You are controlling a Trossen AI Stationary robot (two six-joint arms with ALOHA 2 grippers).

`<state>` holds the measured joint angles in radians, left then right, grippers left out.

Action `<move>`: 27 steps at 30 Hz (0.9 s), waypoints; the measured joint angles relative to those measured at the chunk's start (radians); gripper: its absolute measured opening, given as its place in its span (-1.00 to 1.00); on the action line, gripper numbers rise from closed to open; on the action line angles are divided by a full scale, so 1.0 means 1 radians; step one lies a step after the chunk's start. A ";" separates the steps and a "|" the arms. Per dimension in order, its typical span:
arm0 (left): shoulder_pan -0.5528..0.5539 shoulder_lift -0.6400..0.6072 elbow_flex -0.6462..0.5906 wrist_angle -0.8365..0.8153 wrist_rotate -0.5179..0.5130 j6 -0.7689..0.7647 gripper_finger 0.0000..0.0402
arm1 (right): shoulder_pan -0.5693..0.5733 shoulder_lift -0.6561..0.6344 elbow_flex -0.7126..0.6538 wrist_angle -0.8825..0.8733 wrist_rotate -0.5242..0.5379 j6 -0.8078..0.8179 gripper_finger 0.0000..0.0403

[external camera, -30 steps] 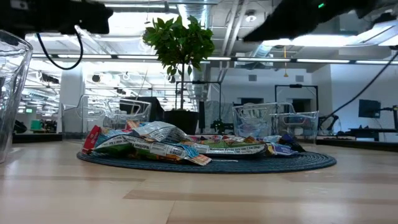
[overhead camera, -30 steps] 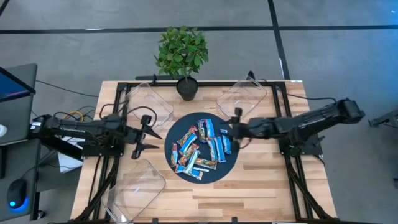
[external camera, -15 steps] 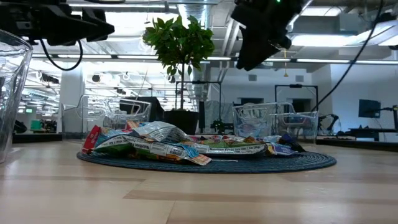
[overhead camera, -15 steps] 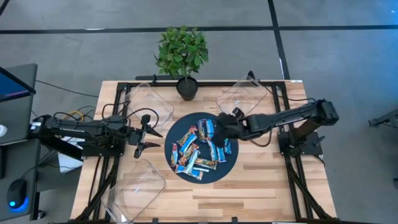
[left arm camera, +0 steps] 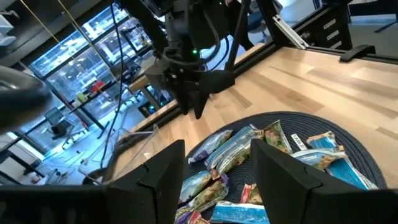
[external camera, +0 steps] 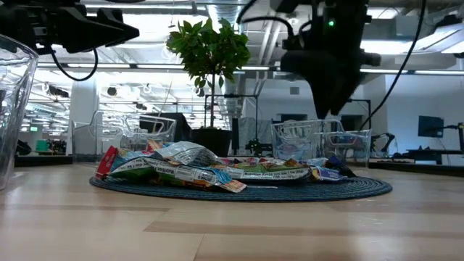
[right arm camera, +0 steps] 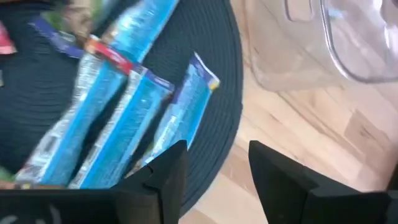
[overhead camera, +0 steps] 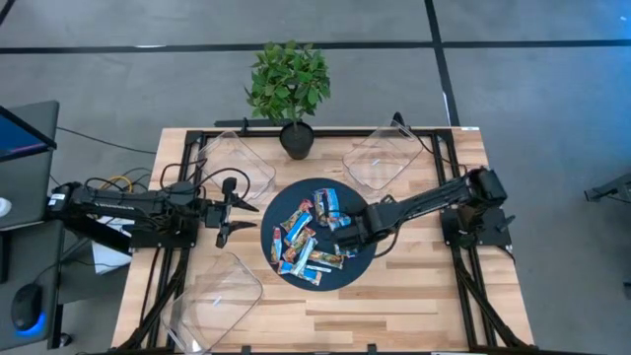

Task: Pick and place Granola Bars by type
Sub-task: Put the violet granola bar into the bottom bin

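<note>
The granola bars (overhead camera: 314, 237) lie heaped on a round dark blue mat (overhead camera: 340, 278). Most have blue-and-white wrappers; a few are brown, orange or red (external camera: 107, 161). My right gripper (overhead camera: 346, 234) hangs open above the mat's right part, pointing down over several blue bars (right arm camera: 124, 106), and touches none of them. In the low view it (external camera: 336, 109) stands clear above the pile (external camera: 203, 170). My left gripper (overhead camera: 234, 210) waits open and level, left of the mat, facing the pile (left arm camera: 261, 155).
Three clear plastic bins stand around the mat: far left (overhead camera: 237, 163), far right (overhead camera: 385, 158) and near left (overhead camera: 222, 291). A potted plant (overhead camera: 291, 84) is at the far edge. Bare wood lies near and right of the mat (overhead camera: 424, 286).
My right gripper has swung from the mat's right edge toward the near side, over the blue bars, tipping from level to pointing down and coming lower. The bars have not moved.
</note>
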<state>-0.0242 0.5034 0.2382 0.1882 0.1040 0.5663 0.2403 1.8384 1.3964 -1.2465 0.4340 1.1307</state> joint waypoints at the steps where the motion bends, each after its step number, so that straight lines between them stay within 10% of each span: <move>1: 0.000 0.000 0.000 0.000 0.000 0.000 -0.12 | 0.002 0.003 -0.001 -0.019 -0.002 0.020 -0.18; 27: 0.000 0.000 0.000 0.014 -0.007 0.000 -0.12 | 0.087 0.002 -0.118 0.200 0.000 0.273 0.07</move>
<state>-0.0242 0.5037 0.2382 0.2024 0.0967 0.5663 0.3270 1.8400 1.2782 -1.0462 0.4338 1.4041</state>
